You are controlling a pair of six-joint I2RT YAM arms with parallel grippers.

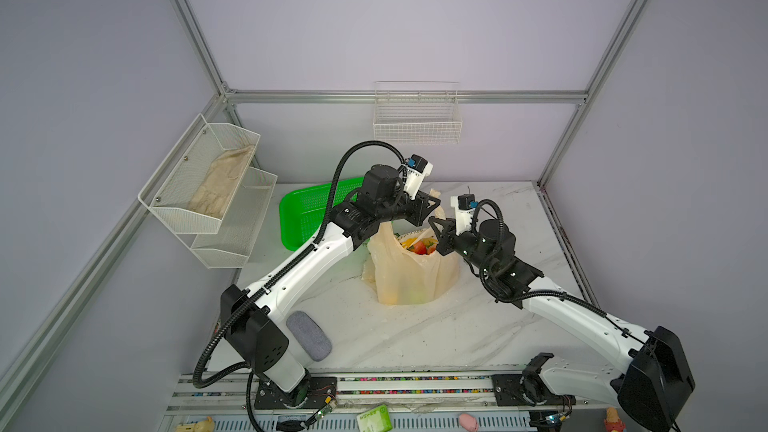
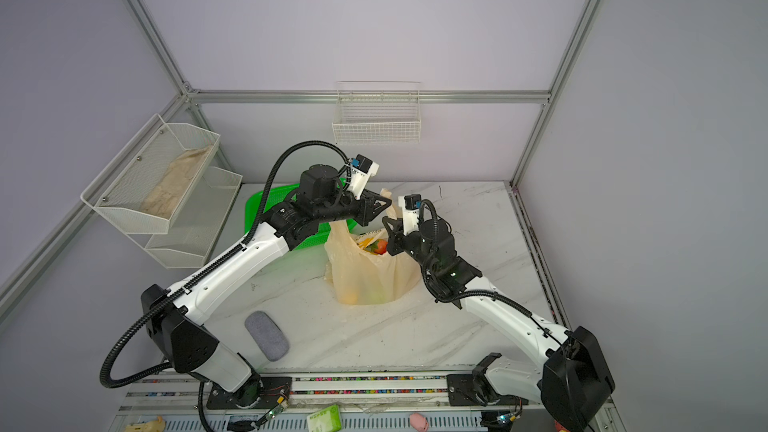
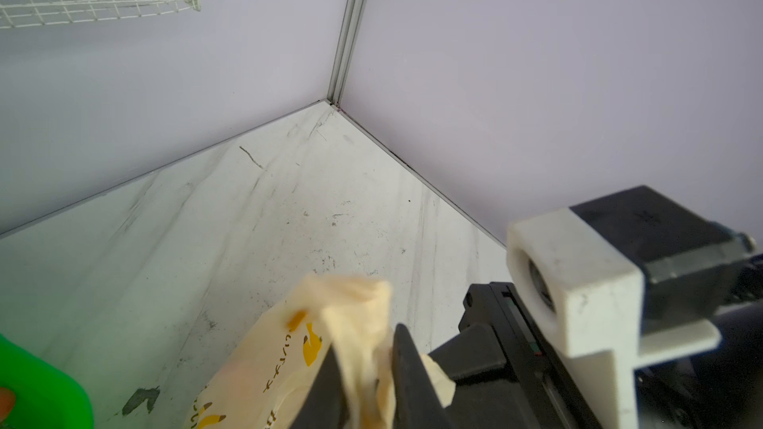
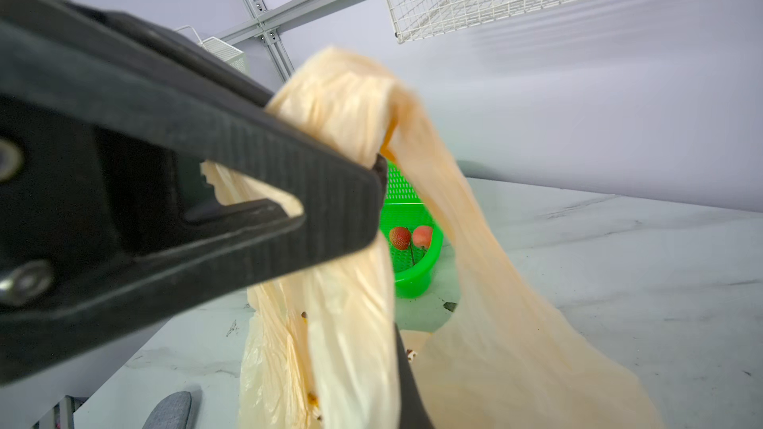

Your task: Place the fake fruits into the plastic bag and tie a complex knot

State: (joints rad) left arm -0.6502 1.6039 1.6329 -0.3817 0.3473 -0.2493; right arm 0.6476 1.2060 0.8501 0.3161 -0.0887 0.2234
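Nearest you, both arms rise from the front rail (image 1: 415, 384). Your left arm (image 1: 303, 259) leans in from the left and your right arm (image 1: 577, 317) from the right, and they meet over the middle of the desk (image 1: 415, 342).

On that desk the bag (image 1: 409, 280) stands upright between them, its mouth open upward. Behind it to the left, partly under your left arm, sits the basket (image 1: 301, 214). A grey pad (image 1: 308, 335) lies well apart from the bag, near the front edge.

Your left claw (image 3: 363, 348) is above the bag's far rim. It is pressed together on a bunched handle (image 3: 351, 295), which pokes out past the fingers. Your right claw (image 1: 436, 229) is at the right side of the mouth, near the left one, and pinches bag plastic too. In the right wrist view that plastic runs between its fingers, loops up and drapes down to the desk.

Inside the bag's mouth, just below both claws, you can see fruits (image 1: 420, 246), red and yellow. A red pair (image 4: 400, 238) lies in the basket.
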